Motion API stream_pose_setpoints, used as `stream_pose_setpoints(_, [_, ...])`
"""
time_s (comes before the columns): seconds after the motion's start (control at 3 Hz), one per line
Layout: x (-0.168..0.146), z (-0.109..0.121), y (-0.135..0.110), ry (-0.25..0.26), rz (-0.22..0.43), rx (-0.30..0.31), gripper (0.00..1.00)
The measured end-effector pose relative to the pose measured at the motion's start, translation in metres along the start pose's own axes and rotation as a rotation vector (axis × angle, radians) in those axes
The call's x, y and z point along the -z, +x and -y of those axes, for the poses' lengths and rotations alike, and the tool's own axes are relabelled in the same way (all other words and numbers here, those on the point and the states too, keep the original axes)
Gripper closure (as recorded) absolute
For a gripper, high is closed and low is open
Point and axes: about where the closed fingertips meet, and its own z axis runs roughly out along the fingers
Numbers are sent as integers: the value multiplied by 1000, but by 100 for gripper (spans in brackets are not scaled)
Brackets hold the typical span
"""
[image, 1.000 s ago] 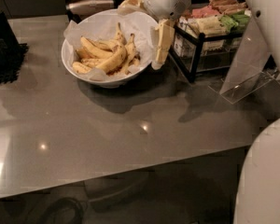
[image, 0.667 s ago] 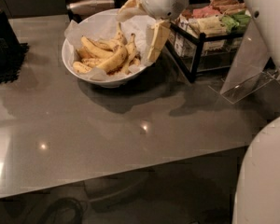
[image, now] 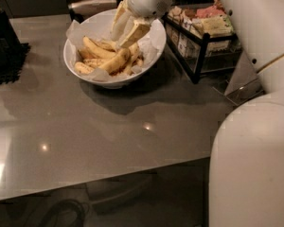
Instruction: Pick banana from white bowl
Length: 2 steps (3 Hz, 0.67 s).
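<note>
The white bowl [image: 83,72], lined with crinkled white paper, stands at the back of the grey table and holds several yellow bananas [image: 103,56]. My gripper [image: 119,39] reaches down from the upper right into the bowl's right half. Its two cream fingers [image: 134,32] are spread open with their tips just above or against the top bananas. Nothing is held between them. The arm's white wrist hides the bowl's far rim.
A black wire rack of packets [image: 202,33] stands right of the bowl, close to it. A dark object on a black mat [image: 5,46] is at the left edge. A clear plastic stand [image: 241,91] is at the right. My white body [image: 255,164] fills the lower right.
The gripper has moved left from the bowl's right rim to over the bananas and has come lower into the bowl. The bowl and the bananas have not shifted.
</note>
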Motion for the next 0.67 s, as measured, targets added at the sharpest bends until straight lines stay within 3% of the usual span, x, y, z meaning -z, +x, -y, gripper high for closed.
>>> stream_pose_setpoints(0.33, [-27,13,-5,-38,49,25,65])
stream_pose_setpoints(0.67, [-46,16,-7,-65,96,26,47])
